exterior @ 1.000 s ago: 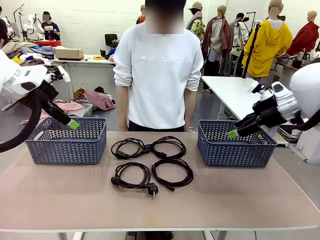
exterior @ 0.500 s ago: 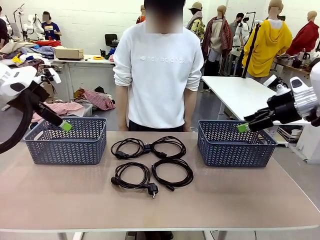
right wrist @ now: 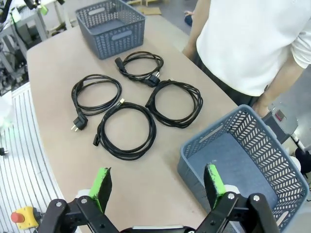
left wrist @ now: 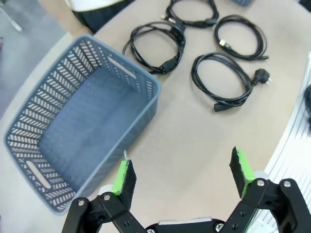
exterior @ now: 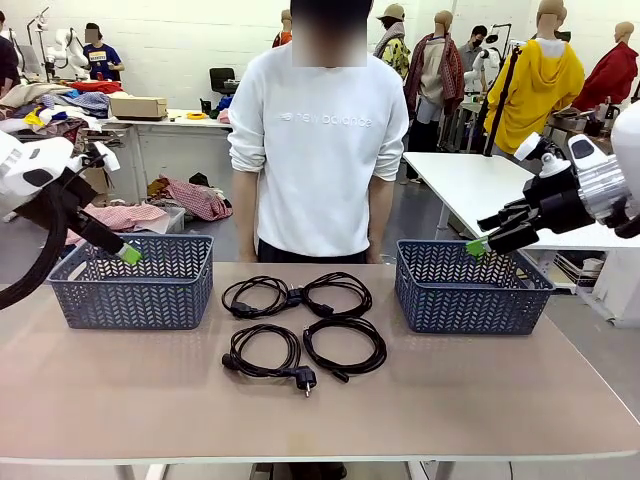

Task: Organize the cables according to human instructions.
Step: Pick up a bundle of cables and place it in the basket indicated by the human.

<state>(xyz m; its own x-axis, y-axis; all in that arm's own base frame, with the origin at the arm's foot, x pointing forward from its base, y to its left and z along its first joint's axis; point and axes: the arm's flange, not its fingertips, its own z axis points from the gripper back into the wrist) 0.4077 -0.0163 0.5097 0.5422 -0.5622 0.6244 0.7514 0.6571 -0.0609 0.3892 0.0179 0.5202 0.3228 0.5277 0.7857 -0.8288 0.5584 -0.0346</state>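
Several coiled black cables lie in the middle of the table, two behind (exterior: 256,296) (exterior: 338,293) and two in front (exterior: 264,352) (exterior: 345,346). One front cable ends in a round plug (exterior: 305,378). The human (exterior: 318,150) stands at the far edge in a white sweatshirt, arms down, hands hidden. My left gripper (exterior: 128,254) hangs open in front of the left basket (exterior: 130,295), its jaws empty (left wrist: 182,172). My right gripper (exterior: 478,245) hovers open in front of the right basket (exterior: 465,300), nothing between its pads (right wrist: 158,187). The cables (right wrist: 127,130) lie to its left.
Both grey-blue lattice baskets (left wrist: 48,97) (right wrist: 214,130) are empty inside. A broad bare strip of tan tabletop (exterior: 320,420) runs along the front edge. A white table (exterior: 470,185) stands behind on the right, off this table.
Both arms have drawn outward a little: the left gripper slid left in front of its basket, the right gripper rose and shifted right. Cables and the person have stayed put.
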